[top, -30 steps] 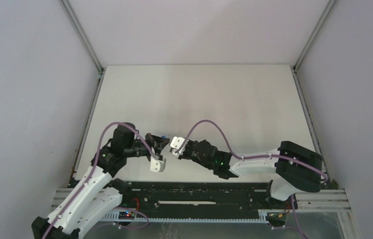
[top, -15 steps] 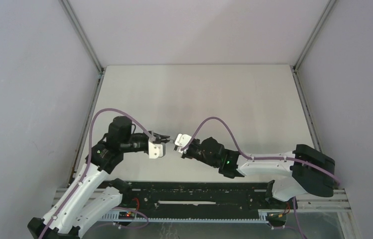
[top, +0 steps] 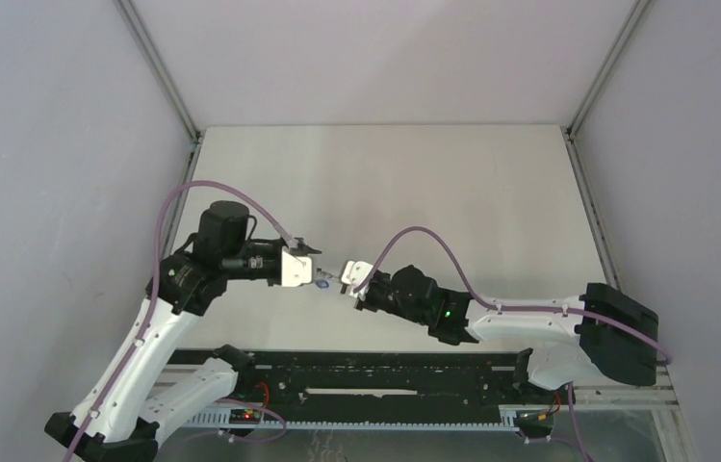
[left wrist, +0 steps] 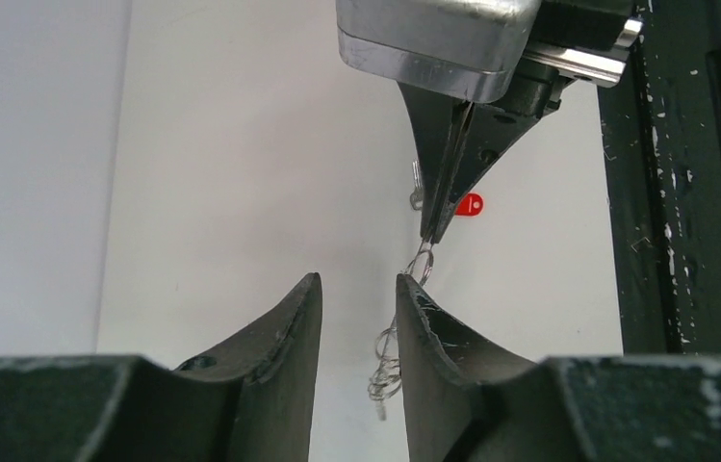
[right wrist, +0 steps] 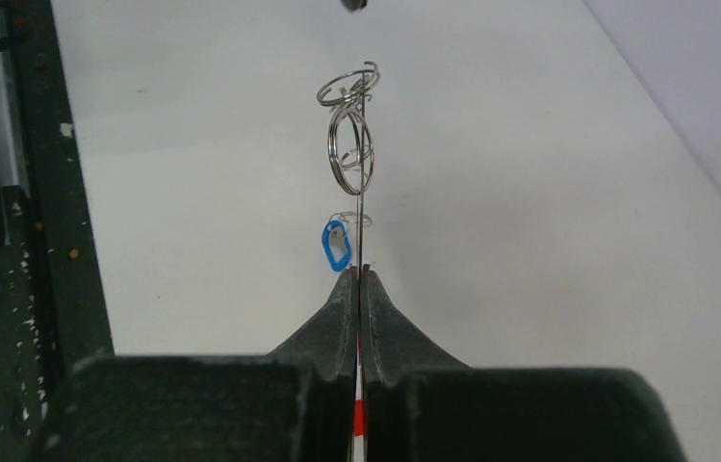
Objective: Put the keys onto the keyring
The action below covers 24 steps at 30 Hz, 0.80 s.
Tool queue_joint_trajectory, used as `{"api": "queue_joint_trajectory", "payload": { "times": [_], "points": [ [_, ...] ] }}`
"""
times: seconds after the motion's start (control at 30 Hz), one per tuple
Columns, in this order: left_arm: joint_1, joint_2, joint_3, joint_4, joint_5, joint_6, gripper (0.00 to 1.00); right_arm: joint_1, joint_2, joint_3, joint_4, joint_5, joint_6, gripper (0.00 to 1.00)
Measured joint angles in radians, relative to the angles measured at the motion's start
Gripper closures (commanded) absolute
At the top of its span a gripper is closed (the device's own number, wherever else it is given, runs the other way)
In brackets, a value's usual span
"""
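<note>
I worked over a plain white tabletop (top: 462, 192), matte and unmarked, boxed in by pale grey-lilac walls (top: 43, 144) on three sides, with slim aluminium posts (top: 157, 72) slanting up from the two far corners. A black slotted rail (top: 385, 371), flecked with white chips, ran along the near edge where my bases sat.

My two arms met above the near-left part of the table. My right gripper (right wrist: 358, 277) was pinched tight on the keyring (right wrist: 361, 207), which its wrist camera saw edge-on as a thin upright wire rising from the fingertips. Small split rings (right wrist: 350, 144) hung along the wire higher up, and the blue key (right wrist: 336, 244) dangled just left of it, close above my fingertips. From the left wrist, the red key (left wrist: 470, 204) peeked out beside the right gripper's dark fingers.

My left gripper (left wrist: 359, 281) was released, its fingers standing apart. The wire passed close by one fingertip; I could not tell whether it touched.
</note>
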Motion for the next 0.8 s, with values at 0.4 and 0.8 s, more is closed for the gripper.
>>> {"api": "queue_joint_trajectory", "payload": {
  "times": [0.4,0.8],
  "points": [
    [-0.029,0.013,0.036,-0.169,-0.031,0.164,0.63,-0.094,-0.113,0.032,-0.234,-0.262,0.179,1.00],
    [-0.066,0.063,0.055,-0.116,-0.032,0.019,0.56,-0.102,-0.124,0.058,-0.318,-0.339,0.209,1.00]
  ]
}}
